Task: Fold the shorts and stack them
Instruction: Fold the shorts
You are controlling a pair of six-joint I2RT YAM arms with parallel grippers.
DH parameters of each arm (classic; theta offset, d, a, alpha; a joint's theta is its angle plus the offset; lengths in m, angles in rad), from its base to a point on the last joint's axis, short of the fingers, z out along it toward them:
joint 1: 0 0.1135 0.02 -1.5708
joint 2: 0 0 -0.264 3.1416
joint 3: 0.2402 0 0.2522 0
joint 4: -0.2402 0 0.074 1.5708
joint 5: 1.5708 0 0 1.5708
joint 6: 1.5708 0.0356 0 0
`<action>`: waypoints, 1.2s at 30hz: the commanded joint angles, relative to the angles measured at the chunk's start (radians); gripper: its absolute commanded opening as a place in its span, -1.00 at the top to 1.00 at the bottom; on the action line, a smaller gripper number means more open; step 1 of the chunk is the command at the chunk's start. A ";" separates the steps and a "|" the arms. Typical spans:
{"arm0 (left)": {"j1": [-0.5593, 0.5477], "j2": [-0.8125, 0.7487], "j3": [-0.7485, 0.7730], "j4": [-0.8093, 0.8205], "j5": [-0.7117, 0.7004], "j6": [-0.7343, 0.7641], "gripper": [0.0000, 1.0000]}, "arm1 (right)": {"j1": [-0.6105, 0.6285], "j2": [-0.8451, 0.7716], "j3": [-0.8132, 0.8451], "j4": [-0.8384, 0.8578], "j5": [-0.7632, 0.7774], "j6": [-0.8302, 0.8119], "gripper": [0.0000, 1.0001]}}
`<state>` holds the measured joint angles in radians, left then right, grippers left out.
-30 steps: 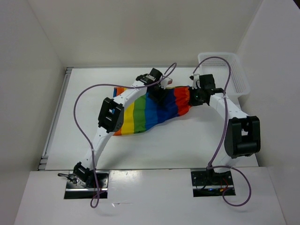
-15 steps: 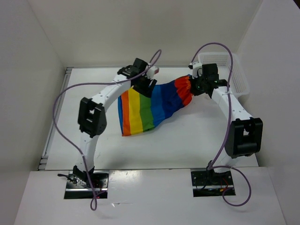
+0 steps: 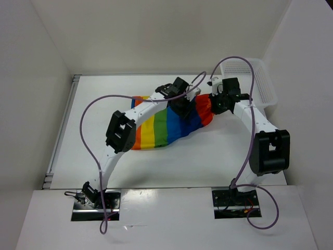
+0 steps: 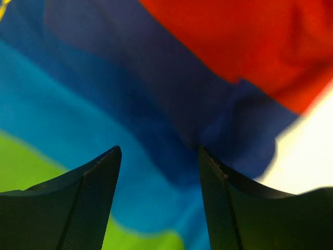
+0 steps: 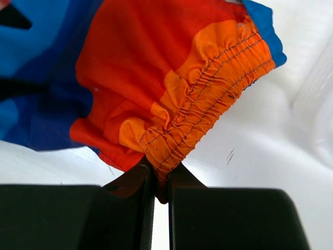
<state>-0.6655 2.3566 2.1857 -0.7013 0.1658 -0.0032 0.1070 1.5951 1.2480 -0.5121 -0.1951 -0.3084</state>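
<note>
At the middle of the counter (image 3: 208, 161), pinches orange waistband of the shorts (image 3: 156, 130) in closed right end effector (image 5: 160, 174); poises left end effector (image 4: 158, 156), fingers parted, over blue stripe, seemingly holding nothing.

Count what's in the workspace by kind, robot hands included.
shorts: 1, rainbow-striped, waistband pinched in the right hand
white mesh basket: 1, at the table's far right
hands: 2, with the left hand open over the blue stripe
Total: 4
</note>
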 commanded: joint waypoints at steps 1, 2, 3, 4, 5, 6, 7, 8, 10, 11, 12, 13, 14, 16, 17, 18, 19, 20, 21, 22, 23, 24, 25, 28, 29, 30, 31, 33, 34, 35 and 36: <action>0.021 0.050 0.059 -0.049 0.067 0.003 -0.33 | 0.000 -0.069 -0.030 0.006 0.003 -0.014 1.00; 0.012 0.062 0.036 -0.049 0.067 0.003 -0.33 | 0.000 -0.069 -0.030 0.006 0.003 -0.014 1.00; 0.003 0.063 -0.025 -0.049 0.080 0.003 -0.31 | 0.000 -0.069 -0.030 0.006 0.012 -0.014 1.00; 0.003 0.063 -0.059 -0.037 0.080 0.003 -0.28 | 0.000 -0.069 -0.030 0.006 0.013 -0.005 1.00; 0.003 0.063 -0.093 -0.027 0.092 0.003 -0.28 | 0.000 -0.069 -0.021 0.015 0.013 -0.005 1.00; 0.003 0.037 -0.122 -0.009 0.103 0.003 -0.28 | 0.000 -0.069 -0.021 0.015 0.013 0.005 1.00; 0.003 0.026 -0.171 0.000 0.103 0.003 -0.28 | 0.000 -0.069 -0.021 0.024 0.013 0.005 1.00; 0.003 0.014 -0.188 0.000 0.112 0.003 -0.28 | 0.000 -0.069 -0.010 0.024 0.023 0.005 1.00; 0.003 -0.026 -0.201 0.011 0.112 0.003 -0.28 | 0.000 -0.058 -0.001 0.034 0.033 0.005 1.00; 0.003 -0.055 -0.201 0.011 0.112 0.003 -0.28 | 0.000 -0.058 0.010 0.034 0.043 0.005 1.00; 0.003 -0.071 -0.201 0.011 0.100 0.003 -0.28 | 0.000 -0.049 0.010 0.034 0.043 -0.004 1.00; 0.003 -0.088 -0.201 0.011 0.100 0.003 -0.28 | 0.000 -0.049 0.010 0.034 0.043 -0.005 1.00; 0.003 -0.124 -0.210 0.011 0.100 0.003 -0.28 | 0.000 -0.049 0.010 0.034 0.052 -0.005 1.00; 0.003 -0.160 -0.231 0.011 0.100 0.003 -0.32 | 0.000 -0.049 0.010 0.034 0.052 -0.005 1.00; 0.003 -0.190 -0.240 0.011 0.112 0.003 -0.32 | 0.000 -0.049 0.010 0.034 0.052 -0.005 1.00; 0.003 -0.201 -0.251 0.011 0.112 0.003 -0.32 | 0.000 -0.049 0.001 0.034 0.052 -0.005 1.00; 0.003 -0.210 -0.273 0.011 0.127 0.003 -0.32 | 0.000 -0.058 0.001 0.034 0.052 -0.005 1.00; 0.003 -0.223 -0.283 0.011 0.127 0.003 -0.32 | 0.000 -0.058 0.001 0.034 0.052 -0.005 1.00; 0.003 -0.223 -0.293 0.011 0.127 0.003 -0.32 | 0.000 -0.058 0.001 0.034 0.052 -0.005 1.00; 0.003 -0.232 -0.302 0.011 0.109 0.003 -0.32 | 0.000 -0.058 0.001 0.034 0.052 -0.005 1.00; 0.003 -0.232 -0.311 0.011 0.097 0.003 -0.32 | 0.000 -0.058 0.001 0.034 0.052 -0.005 1.00; 0.013 -0.241 -0.311 0.011 0.087 0.003 -0.32 | 0.000 -0.058 0.001 0.034 0.052 -0.005 1.00; 0.041 -0.261 -0.311 0.002 0.078 0.003 -0.32 | 0.000 -0.058 0.001 0.034 0.062 -0.005 1.00; 0.113 -0.312 -0.339 -0.020 0.020 0.003 -0.36 | 0.000 -0.067 0.001 0.034 0.062 -0.027 1.00; 0.133 -0.321 -0.354 -0.020 -0.053 0.003 -0.36 | 0.000 -0.067 0.001 0.034 0.062 -0.043 1.00; 0.154 -0.330 -0.406 -0.020 -0.092 0.003 -0.36 | 0.000 -0.067 0.011 0.034 0.062 -0.053 1.00; 0.200 -0.341 -0.438 -0.020 -0.127 0.003 -0.36 | 0.000 -0.067 0.011 0.034 0.071 -0.064 1.00; 0.253 -0.359 -0.510 -0.007 -0.170 0.003 -0.34 | 0.000 -0.058 0.039 0.034 0.071 -0.093 1.00; 0.282 -0.359 -0.591 0.018 -0.170 0.003 -0.34 | 0.000 -0.058 0.039 0.034 0.082 -0.103 1.00; 0.331 -0.375 -0.624 0.032 -0.129 0.003 -0.34 | 0.000 -0.049 0.054 0.034 0.082 -0.112 1.00; 0.351 -0.375 -0.648 0.042 -0.111 0.003 -0.34 | 0.000 -0.049 0.067 0.034 0.082 -0.112 1.00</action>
<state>-0.3813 2.0197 1.6196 -0.6647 0.0746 -0.0036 0.1078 1.5787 1.2362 -0.5205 -0.1375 -0.3706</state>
